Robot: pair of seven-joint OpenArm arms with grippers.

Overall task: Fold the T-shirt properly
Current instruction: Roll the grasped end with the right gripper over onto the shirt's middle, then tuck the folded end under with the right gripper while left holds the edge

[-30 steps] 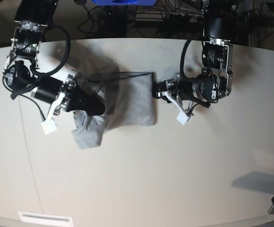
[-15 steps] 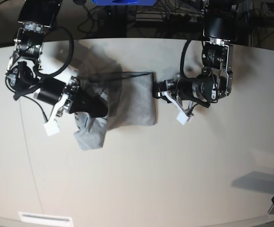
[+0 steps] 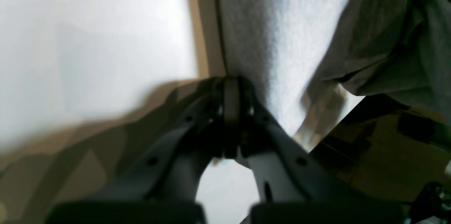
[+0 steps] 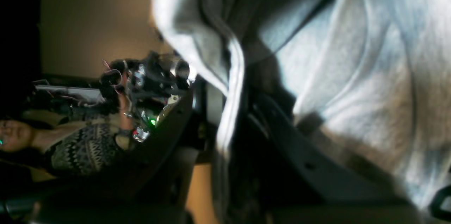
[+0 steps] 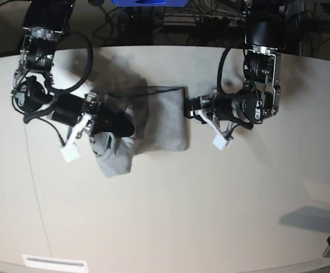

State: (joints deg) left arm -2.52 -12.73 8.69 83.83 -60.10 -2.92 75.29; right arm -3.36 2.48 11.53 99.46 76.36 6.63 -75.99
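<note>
T-shirt (image 5: 159,122) half folded on bench (image 5: 170,210); right jaws (image 5: 119,126) clamping bunched flap (unfinished), left jaws (image 5: 192,108) shut on hem.

A wide pale beige table (image 5: 199,205) with a curved far edge fills most of the base view. Beyond that edge the room is dark, with tangled cables (image 5: 182,20) and a blue box (image 5: 148,2). A white label (image 5: 54,263) sits at the table's near edge.

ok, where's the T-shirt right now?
In the base view the T-shirt lies upper-centre on the table, between both arms; the right gripper holds its bunched end.
</note>
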